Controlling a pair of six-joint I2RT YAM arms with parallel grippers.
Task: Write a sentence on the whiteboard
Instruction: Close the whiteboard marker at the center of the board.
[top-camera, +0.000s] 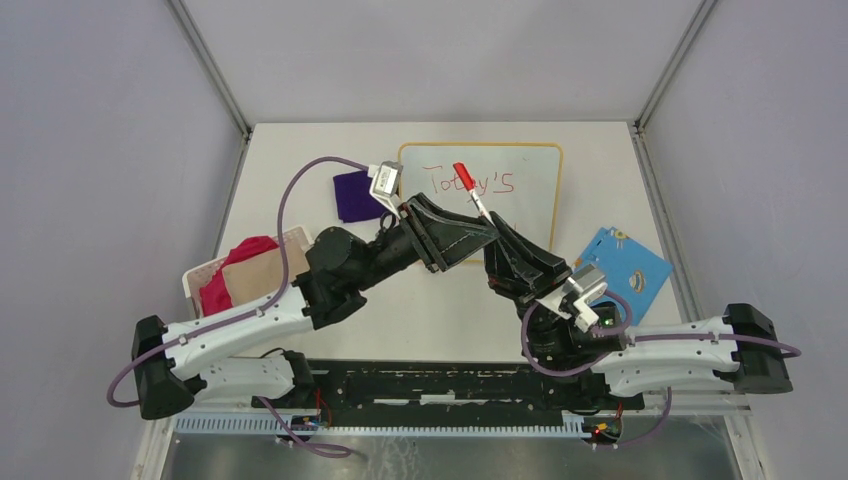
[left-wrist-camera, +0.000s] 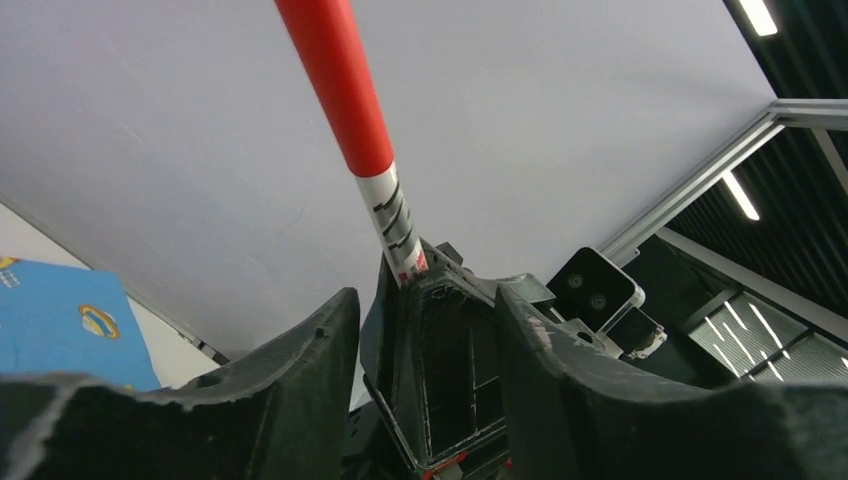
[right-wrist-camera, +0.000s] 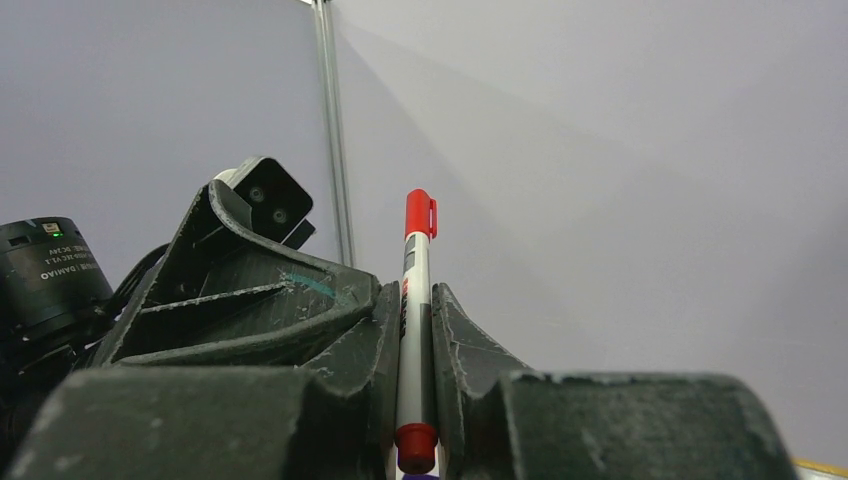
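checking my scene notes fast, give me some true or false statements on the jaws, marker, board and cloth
1. The right jaws grip the marker. True.
2. The left jaws clamp the marker too. False: they stand open, with nothing between them.
3. The whiteboard carries red writing. True.
4. The purple cloth lies right of the whiteboard. False: it lies left of it.
5. The blue card rests on the whiteboard. False: it lies apart, to its right.
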